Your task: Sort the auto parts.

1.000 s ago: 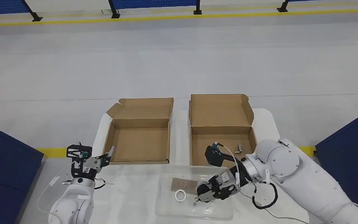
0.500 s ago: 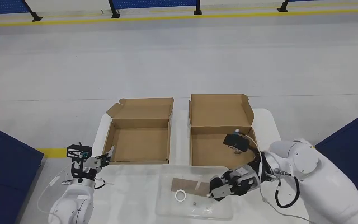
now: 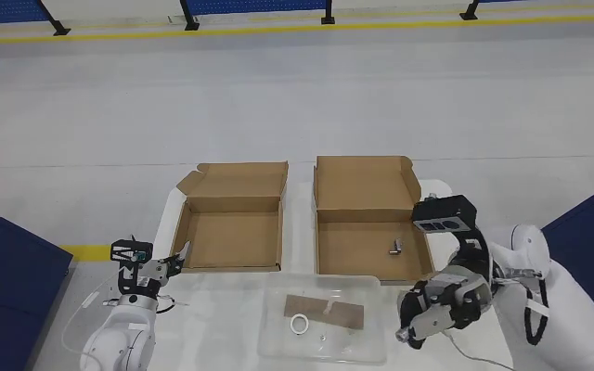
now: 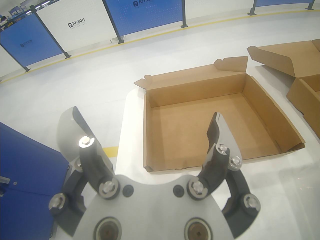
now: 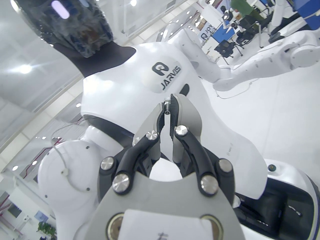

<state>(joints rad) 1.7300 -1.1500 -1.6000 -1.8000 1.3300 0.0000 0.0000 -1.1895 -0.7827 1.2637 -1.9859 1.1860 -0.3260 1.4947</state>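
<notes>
Closest to us, the right end effector is clenched on a small threaded metal part, pinched right at its fingertips. From above, we see that end effector raised off the white worktop, just beside the right end of the clear tray.

Over on the other side, the left end effector hangs wide open with nothing between its fingers. In the top view it sits near the worktop's left edge, just short of the left carton's near corner.

Moving out, the clear tray lies on the near middle of the worktop. Inside it we have a white ring, a flat cardboard strip and a couple of tiny pieces too small to make out.

Farther back, two open cartons stand side by side with their lids folded away. The left carton shows a bare brown floor. The right carton has one small metal piece lying toward its right wall.
</notes>
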